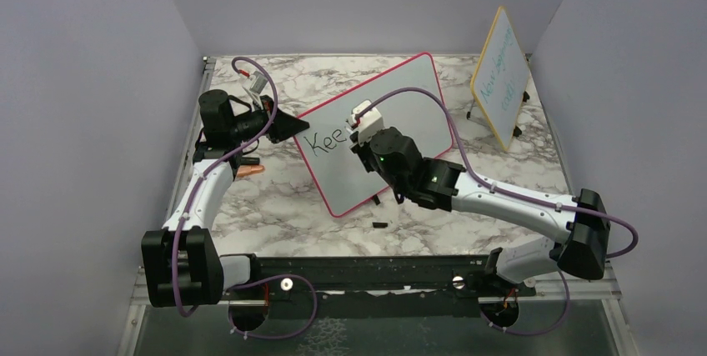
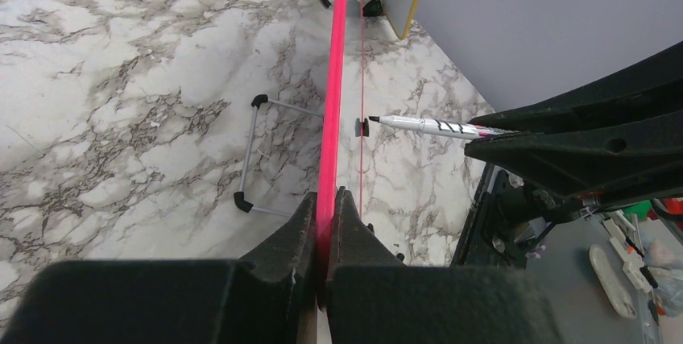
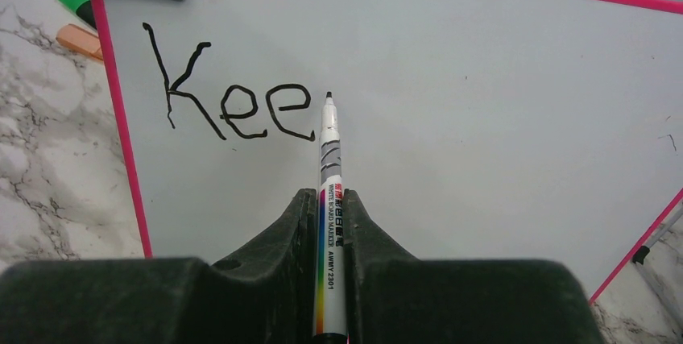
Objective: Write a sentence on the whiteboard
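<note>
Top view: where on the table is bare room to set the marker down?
Bare marble lies between the left arm and the whiteboard, and behind the whiteboard. Crowded: the corner clamped by the left fingers, beside the orange marker, and under the right arm.

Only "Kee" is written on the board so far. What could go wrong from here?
1. The left pincer grips only the thin pink edge of the whiteboard; writing pressure may shift the board and bend the line.
2. The marker sticks far out of the right pincer; it may tilt or slip.
3. Its tip sits close to "Kee"; the next letter may overlap the last "e".
</note>
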### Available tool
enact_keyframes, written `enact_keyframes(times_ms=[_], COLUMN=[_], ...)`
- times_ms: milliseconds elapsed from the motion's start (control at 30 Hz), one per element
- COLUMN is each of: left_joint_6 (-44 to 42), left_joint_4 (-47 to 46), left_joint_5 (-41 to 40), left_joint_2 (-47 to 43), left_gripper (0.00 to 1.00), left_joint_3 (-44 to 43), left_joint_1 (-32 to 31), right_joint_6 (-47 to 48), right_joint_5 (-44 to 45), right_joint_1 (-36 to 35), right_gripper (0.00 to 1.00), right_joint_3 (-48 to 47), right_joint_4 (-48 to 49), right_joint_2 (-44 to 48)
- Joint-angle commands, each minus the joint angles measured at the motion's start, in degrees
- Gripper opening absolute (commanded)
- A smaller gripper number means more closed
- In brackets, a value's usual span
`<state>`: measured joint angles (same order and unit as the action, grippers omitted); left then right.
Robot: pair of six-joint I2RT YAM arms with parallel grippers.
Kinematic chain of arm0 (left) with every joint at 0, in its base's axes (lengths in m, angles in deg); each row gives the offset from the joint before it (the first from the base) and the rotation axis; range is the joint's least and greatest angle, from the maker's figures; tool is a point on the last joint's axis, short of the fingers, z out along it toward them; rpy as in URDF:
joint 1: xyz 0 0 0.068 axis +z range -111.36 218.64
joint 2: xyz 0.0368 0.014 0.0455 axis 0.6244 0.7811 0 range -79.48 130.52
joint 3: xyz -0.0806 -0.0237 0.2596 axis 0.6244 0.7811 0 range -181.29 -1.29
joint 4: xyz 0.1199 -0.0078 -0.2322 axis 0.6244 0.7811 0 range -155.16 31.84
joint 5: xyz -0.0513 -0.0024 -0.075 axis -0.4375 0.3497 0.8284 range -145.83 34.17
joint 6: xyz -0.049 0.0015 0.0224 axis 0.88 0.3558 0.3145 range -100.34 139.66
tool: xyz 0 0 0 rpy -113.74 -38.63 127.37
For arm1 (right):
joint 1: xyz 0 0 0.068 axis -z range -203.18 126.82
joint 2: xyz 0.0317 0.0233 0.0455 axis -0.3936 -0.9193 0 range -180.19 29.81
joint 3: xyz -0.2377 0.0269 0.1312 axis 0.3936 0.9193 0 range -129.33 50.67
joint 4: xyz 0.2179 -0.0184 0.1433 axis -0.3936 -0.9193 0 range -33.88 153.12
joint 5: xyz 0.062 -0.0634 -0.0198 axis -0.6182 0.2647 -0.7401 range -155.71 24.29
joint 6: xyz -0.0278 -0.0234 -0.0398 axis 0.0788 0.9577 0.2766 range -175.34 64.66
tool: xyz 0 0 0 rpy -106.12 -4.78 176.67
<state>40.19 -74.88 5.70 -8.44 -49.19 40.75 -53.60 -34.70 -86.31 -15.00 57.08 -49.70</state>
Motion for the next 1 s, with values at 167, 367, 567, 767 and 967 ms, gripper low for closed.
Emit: enact_keyframes(times_ms=[167, 367, 567, 767, 967], left_joint_6=[-4.4, -4.3, -4.4, -4.4, -4.3], left_joint_4=[3.1, 3.1, 3.2, 3.2, 3.2], left_joint_5=[-1.4, -1.4, -1.4, -1.5, -1.5], left_joint_2=[1.3, 1.3, 1.5, 1.5, 1.6], left_gripper=[0.00, 0.00, 0.00, 0.00, 0.00], left_joint_3=[0.4, 0.3, 0.2, 0.2, 0.2], left_joint_1=[-0.9, -0.9, -0.9, -0.9, -0.9], right_joint_6=[0.6, 0.6, 0.7, 0.6, -1.0], right_joint_5=[0.8, 0.0, -0.4, -0.6, -0.8], right_joint_1=[0.9, 1.0, 1.1, 1.2, 1.2], right_gripper=[0.00, 0.01, 0.00, 0.00, 0.00], right_joint_3=[-1.0, -1.5, -2.0, -2.5, -3.5], right_joint_4=[1.7, 1.7, 1.7, 0.6, -4.5], right_joint_2=[-1.2, -1.8, -2.2, -3.0, -3.3])
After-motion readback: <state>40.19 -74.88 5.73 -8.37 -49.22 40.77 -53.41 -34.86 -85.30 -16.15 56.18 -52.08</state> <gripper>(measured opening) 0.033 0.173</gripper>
